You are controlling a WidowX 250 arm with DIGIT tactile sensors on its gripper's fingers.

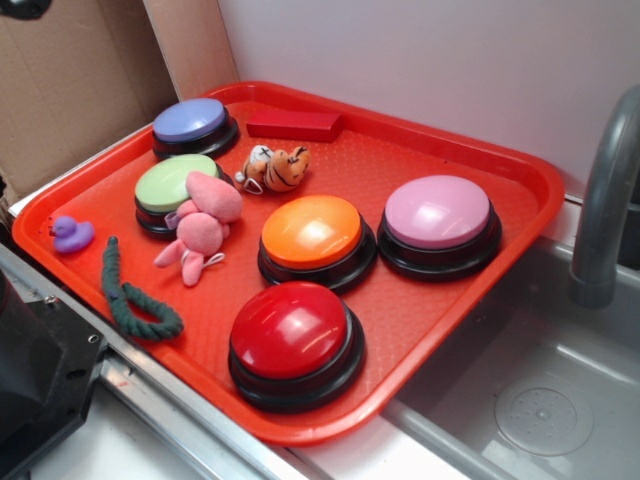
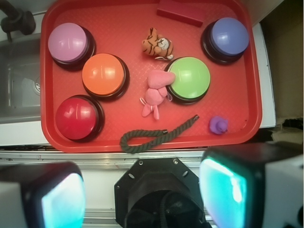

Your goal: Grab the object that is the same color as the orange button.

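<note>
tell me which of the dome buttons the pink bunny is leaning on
The green button. The pink plush bunny lies with its head on that dome's edge; the orange button, the red, pink and blue ones have nothing resting on them.

We find no readable writing, numbers, brands or signs in either view. The domes of the buttons, among them the orange button (image 1: 311, 232), are plain and glossy, the red tray (image 1: 480, 150) carries only a dimpled texture, and the small tiger toy (image 1: 276, 168) shows stripes but no tag we can read.
</note>
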